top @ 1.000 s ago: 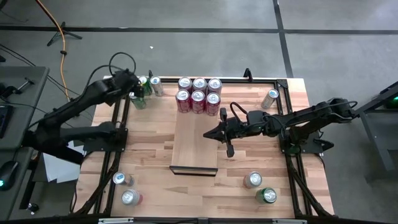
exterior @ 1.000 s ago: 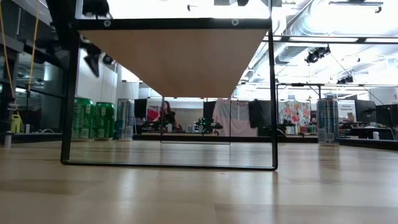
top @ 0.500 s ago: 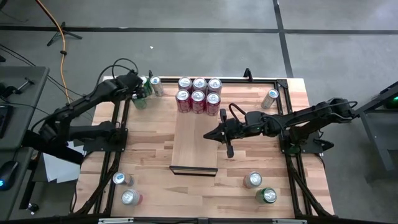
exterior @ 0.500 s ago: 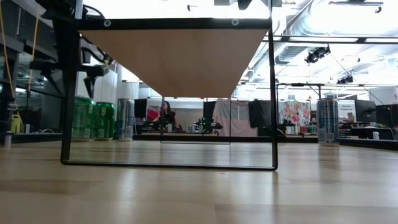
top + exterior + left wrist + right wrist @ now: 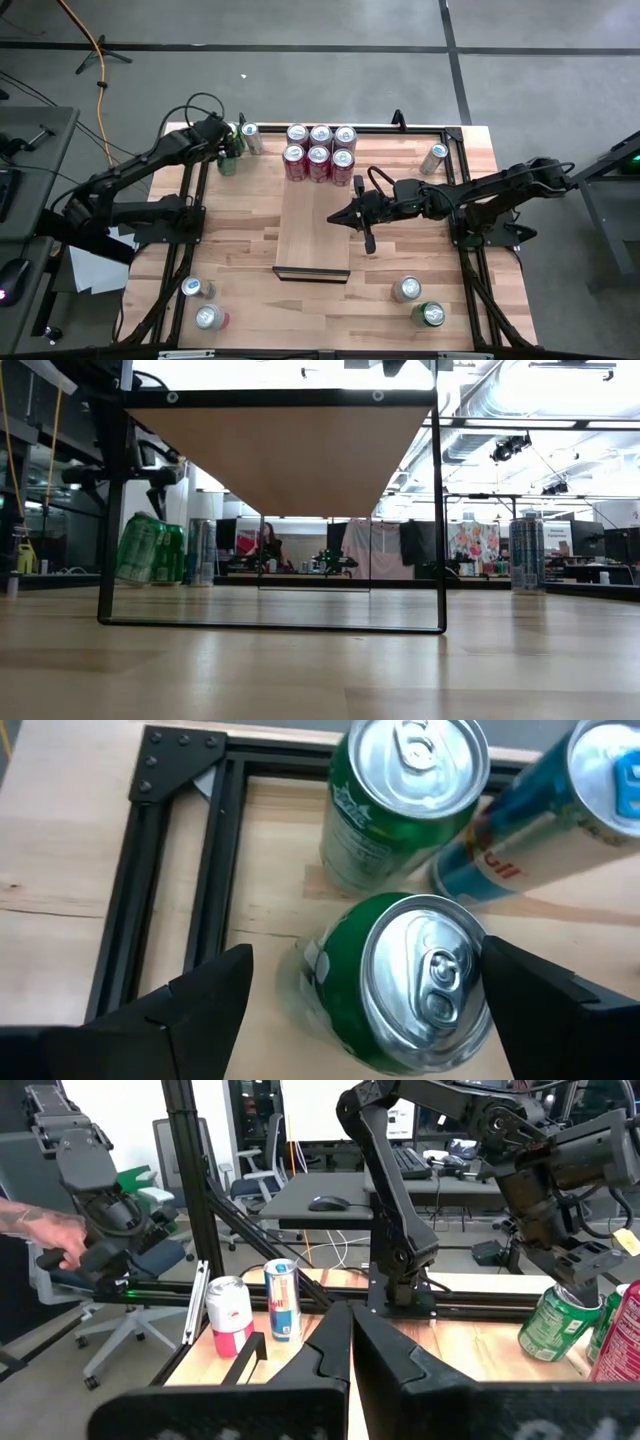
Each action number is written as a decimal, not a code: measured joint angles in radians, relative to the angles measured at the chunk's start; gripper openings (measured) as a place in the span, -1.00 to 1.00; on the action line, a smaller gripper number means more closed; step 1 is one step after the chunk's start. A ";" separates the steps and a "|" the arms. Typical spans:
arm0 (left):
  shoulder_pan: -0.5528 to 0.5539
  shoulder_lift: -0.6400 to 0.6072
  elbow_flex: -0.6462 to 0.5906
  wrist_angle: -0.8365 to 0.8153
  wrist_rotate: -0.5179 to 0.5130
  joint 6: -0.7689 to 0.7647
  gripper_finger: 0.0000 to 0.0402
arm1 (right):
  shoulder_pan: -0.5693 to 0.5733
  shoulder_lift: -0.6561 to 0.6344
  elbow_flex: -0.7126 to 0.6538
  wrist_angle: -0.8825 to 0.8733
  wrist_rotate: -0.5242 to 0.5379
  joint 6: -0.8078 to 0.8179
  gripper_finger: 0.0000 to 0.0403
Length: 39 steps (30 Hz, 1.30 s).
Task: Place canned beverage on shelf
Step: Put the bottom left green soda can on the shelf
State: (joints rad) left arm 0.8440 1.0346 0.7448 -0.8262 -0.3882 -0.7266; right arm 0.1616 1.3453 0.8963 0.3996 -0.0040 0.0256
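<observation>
My left gripper is open at the table's far left corner, its fingers down on either side of a green can. That can stands tilted in the low view and in the right wrist view. A second green can and a slim blue can stand just behind it. The shelf is a pale board in the table's middle, with several red cans on its far end. My right gripper hangs shut over the shelf's right edge, touching nothing. My left gripper has one finger against the green can's upper side wall, just under the rim. The other finger stands apart from the can. The fingers come slanting down from above. The can leans, its bottom edge on the table.
The black frame rail and corner bracket run close beside the green can. Two cans stand at the near left, two at the near right and one at the far right. A person's hand shows beyond the table.
My left gripper has come down over the green cans at the far left corner, turning a little as it sank. The nearer green can has tipped from upright to leaning in the last half second. The other cans have stayed where they were.
</observation>
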 joint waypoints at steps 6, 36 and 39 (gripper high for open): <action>0.000 -0.046 -0.002 -0.005 -0.001 0.014 0.60 | 0.000 0.000 0.000 0.000 0.000 0.000 -1.00; 0.000 0.098 -0.001 -0.036 -0.035 -0.029 0.60 | -0.018 0.000 0.000 0.000 0.000 0.021 -1.00; 0.000 0.124 -0.001 -0.036 -0.033 -0.031 0.60 | -0.018 0.000 0.000 0.000 0.000 0.023 -1.00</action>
State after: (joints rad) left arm 0.8440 1.1590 0.7437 -0.8624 -0.4213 -0.7576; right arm 0.1436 1.3453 0.8963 0.4000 -0.0044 0.0481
